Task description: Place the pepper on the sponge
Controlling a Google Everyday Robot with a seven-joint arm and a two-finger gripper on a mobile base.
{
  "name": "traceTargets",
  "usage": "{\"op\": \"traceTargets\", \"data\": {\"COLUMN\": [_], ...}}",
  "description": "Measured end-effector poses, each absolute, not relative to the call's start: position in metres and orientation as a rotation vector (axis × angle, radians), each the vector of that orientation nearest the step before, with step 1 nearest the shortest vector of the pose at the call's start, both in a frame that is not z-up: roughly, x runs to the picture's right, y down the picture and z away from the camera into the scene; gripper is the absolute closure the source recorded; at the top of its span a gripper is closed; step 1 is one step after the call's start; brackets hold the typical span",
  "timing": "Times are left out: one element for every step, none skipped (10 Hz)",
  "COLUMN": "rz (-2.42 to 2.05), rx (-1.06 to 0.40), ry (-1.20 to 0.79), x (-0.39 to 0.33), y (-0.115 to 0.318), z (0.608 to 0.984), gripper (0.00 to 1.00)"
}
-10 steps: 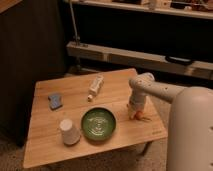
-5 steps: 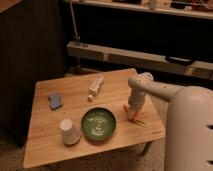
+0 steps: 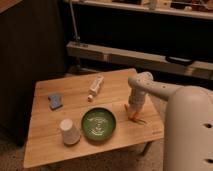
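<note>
The pepper (image 3: 135, 119), a small orange-red sliver, lies on the wooden table (image 3: 45, 145) near its right edge, just right of the green plate. My gripper (image 3: 132, 113) points straight down at the pepper, right over it or touching it. The white arm reaches in from the right. At the table's left side, far from the gripper, lies the blue sponge (image 3: 55, 101), flat and with nothing on it.
A green plate (image 3: 98, 123) sits at the front centre of the table. A white cup (image 3: 68, 131) stands upside down to its left. A white tube (image 3: 95, 87) lies toward the back. Behind the table run a dark cabinet and a metal rail.
The gripper has stayed over the pepper, shifting only slightly lower. Nothing else on the table has moved.
</note>
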State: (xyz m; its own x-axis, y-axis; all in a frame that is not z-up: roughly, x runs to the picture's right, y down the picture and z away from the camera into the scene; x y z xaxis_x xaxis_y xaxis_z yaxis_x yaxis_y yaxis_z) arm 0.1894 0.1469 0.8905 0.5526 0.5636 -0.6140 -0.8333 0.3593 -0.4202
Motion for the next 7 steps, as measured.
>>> {"op": "traceTargets", "data": {"rz": [0.938, 0.943, 0.951, 0.964, 0.971, 0.974, 0.976], "rx": [-0.765, -0.755, -0.742, -0.717, -0.700, -0.683, -0.665], "ry": [0.399, 0.396, 0.390, 0.380, 0.373, 0.360, 0.342], "x": [0.197, 0.203, 0.211, 0.225, 0.234, 0.239, 0.245], "y": [0.140, 0.134, 0.128, 0.115, 0.105, 0.092, 0.079], "z": [0.884, 0.879, 0.873, 0.861, 0.852, 0.843, 0.834], "gripper": [0.99, 1.00, 1.00, 1.00, 1.00, 1.00, 1.00]}}
